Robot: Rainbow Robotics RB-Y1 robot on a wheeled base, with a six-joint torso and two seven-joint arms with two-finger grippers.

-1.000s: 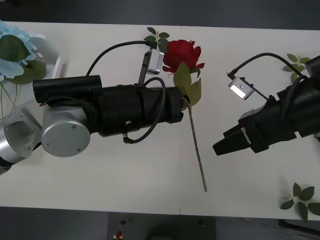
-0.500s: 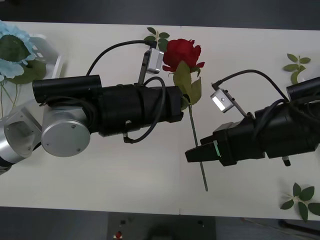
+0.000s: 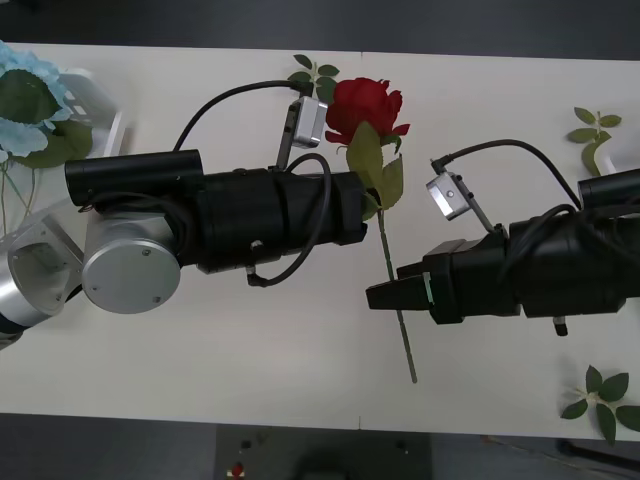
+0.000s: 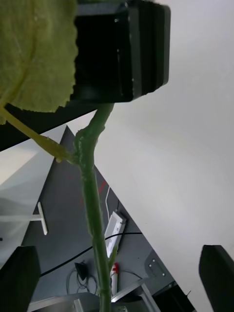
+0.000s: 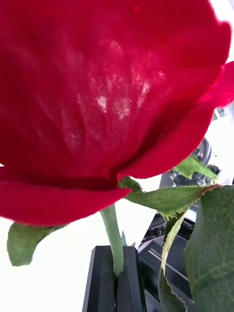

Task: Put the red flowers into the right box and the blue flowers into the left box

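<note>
One of the red flowers, a rose (image 3: 365, 108), is held up over the middle of the table. My left gripper (image 3: 368, 208) is shut on its stem just under the leaves, with the black fingers (image 5: 115, 278) pinched on the green stem below the bloom (image 5: 107, 87). My right gripper (image 3: 385, 293) is open at the lower stem (image 3: 400, 325). The stem (image 4: 95, 214) runs between its two fingers, apart from both, below the left gripper's fingers (image 4: 122, 48). The blue flowers (image 3: 25, 95) lie in the left box (image 3: 100, 110) at the far left. A corner of the right box is in view at the far right.
Loose green leaf sprigs lie at the back centre (image 3: 315, 70), the back right (image 3: 595, 128) and the front right (image 3: 600, 395). The table's front edge (image 3: 300, 418) runs just below the stem's tip. Bare tabletop lies between the arms and that edge.
My right arm has swung left across the table, bringing its open fingers around the rose's lower stem. The left arm and the rose have stayed where they were.
</note>
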